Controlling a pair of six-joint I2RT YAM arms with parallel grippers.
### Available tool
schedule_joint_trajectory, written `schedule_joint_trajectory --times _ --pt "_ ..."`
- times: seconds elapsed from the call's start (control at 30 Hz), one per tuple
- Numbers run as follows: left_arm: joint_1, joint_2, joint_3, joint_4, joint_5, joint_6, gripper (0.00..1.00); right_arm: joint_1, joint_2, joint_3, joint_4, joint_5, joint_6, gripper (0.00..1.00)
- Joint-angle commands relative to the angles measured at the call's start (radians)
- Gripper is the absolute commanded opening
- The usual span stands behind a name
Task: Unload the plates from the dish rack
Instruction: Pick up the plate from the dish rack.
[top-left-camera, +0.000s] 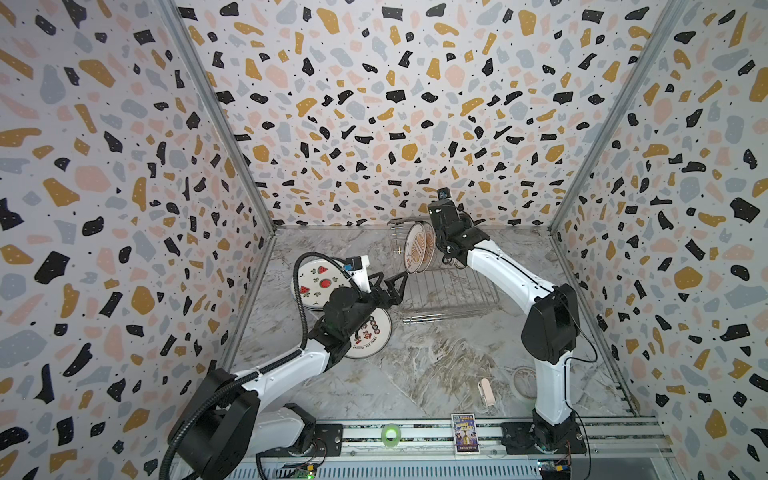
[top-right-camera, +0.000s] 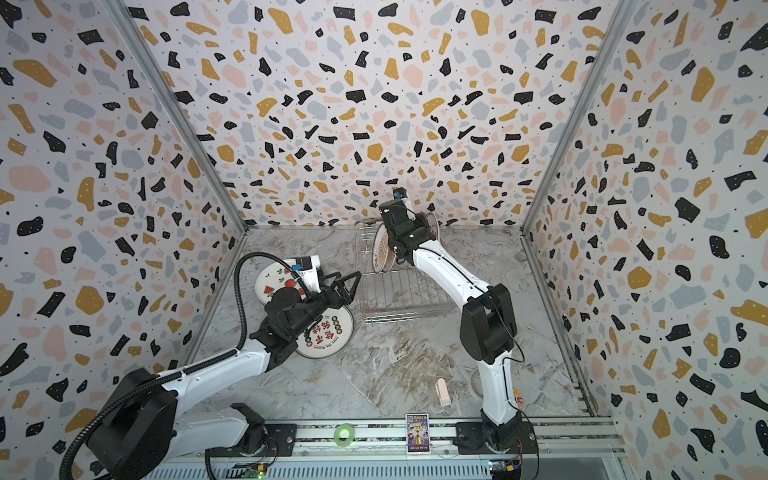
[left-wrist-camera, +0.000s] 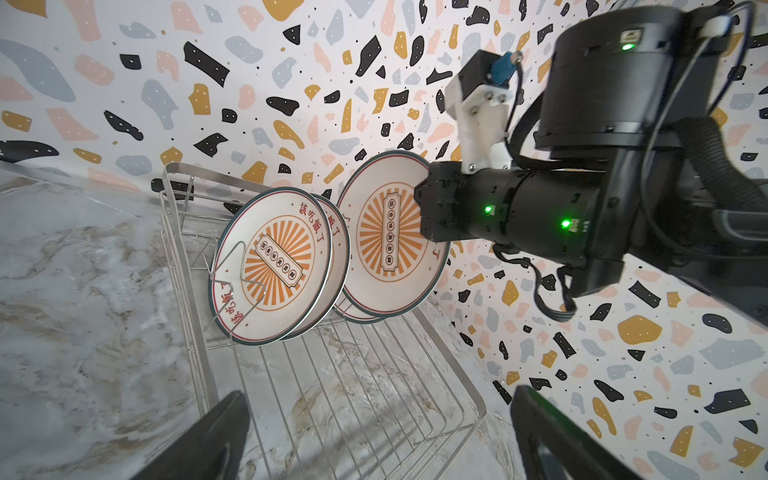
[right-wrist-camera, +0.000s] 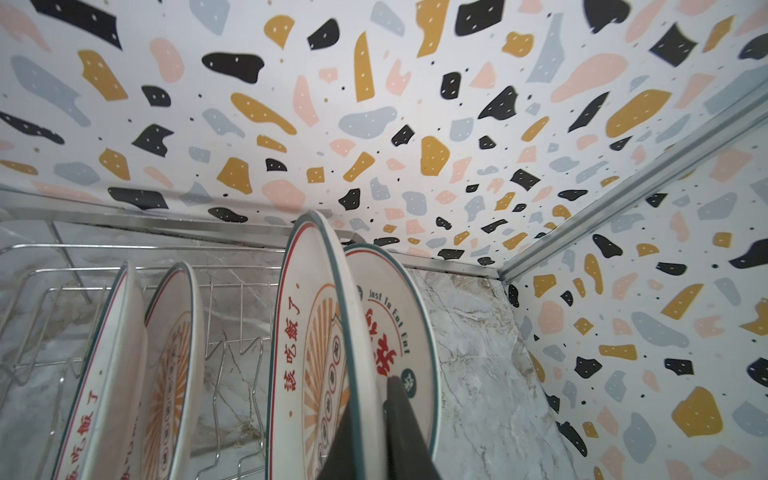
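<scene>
Plates (top-left-camera: 417, 249) stand on edge at the far end of the dish rack (top-left-camera: 453, 291) in both top views. The left gripper (top-left-camera: 390, 286), jaws wide apart, is just beside the rack's left side.

Left wrist: sunburst plate (left-wrist-camera: 390, 237) faces it, with two more in front.

Right wrist: right gripper (right-wrist-camera: 370, 399) clamped on that plate's top rim; red-lettered plate (right-wrist-camera: 395, 320) just behind. Likely lift: straight up, in-plane.

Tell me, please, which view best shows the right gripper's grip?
Right wrist view: the right gripper pinches a sunburst plate at the rim. Left wrist view shows only its face; in both top views the arm hides the grip.
</scene>
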Motion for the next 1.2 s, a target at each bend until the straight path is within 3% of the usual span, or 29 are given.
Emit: schedule_joint_trajectory --times 0.0,0.27,0.6,0.9,1.03,1.17 --pt "-0.004 -0.028 0.001 0.039 -0.007 0.005 1.0 0.016 -0.096 -0.028 0.068 0.068 -0.016 0.06" --pt "-0.005 -0.076 -0.013 -0.013 -0.049 0.011 1.0 0.061 -0.268 -0.218 0.178 0.084 -0.021 0.05" --pt "-0.005 -0.146 -0.043 -0.014 -0.053 0.021 1.0 0.09 -0.586 -0.566 0.346 0.01 0.03 0.03" --pt "-0.005 -0.198 -0.085 0.008 -0.034 0.005 1.0 0.033 -0.876 -0.829 0.471 -0.329 0.127 0.03" --pt "-0.005 -0.224 -0.097 0.001 -0.024 0.002 1.0 -0.046 -0.957 -0.917 0.526 -0.55 0.191 0.02" --pt "-0.005 -0.248 -0.115 0.013 0.009 -0.013 1.0 -0.084 -1.007 -0.976 0.57 -0.686 0.229 0.02"
